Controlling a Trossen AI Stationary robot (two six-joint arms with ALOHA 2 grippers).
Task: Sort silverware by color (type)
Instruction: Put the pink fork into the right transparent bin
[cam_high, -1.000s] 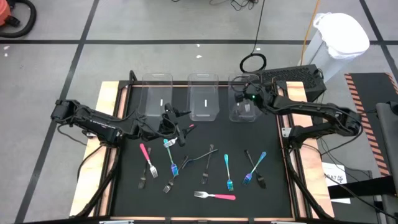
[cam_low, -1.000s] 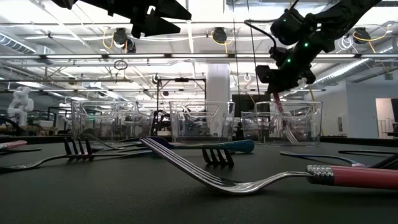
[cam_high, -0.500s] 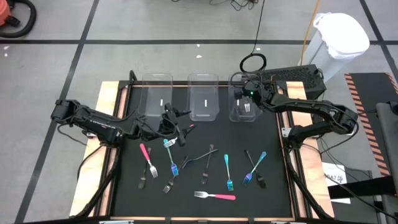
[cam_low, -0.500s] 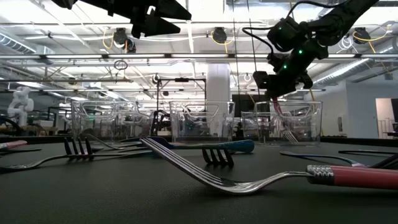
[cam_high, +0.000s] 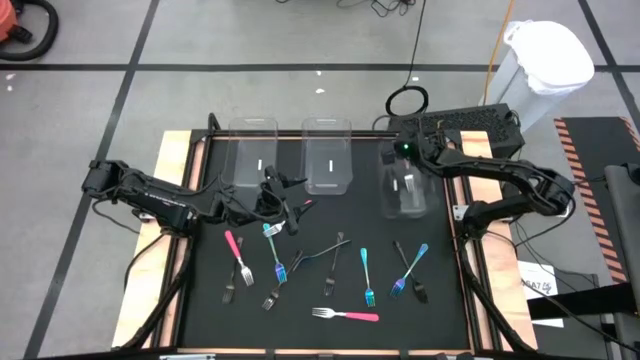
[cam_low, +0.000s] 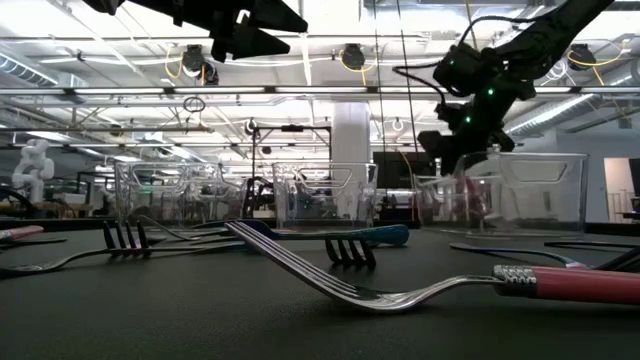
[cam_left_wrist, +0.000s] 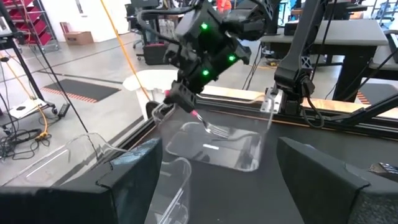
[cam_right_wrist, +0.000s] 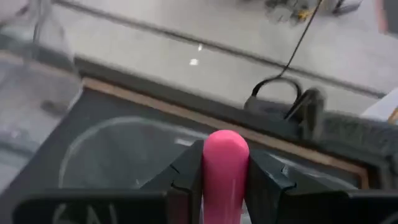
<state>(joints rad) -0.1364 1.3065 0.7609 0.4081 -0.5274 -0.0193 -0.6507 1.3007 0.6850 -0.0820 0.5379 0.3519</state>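
The right hand is gripping a pink fork by its handle, above the right clear bin at the far side of the surface. The fork's long axis is slanting, tines pointing down into the bin. If released carelessly, it may catch the rim and shift the bin. The left hand, spread wide, is waiting above the loose forks.

Right tool gripping pink-handled fork, tines inside clear bin
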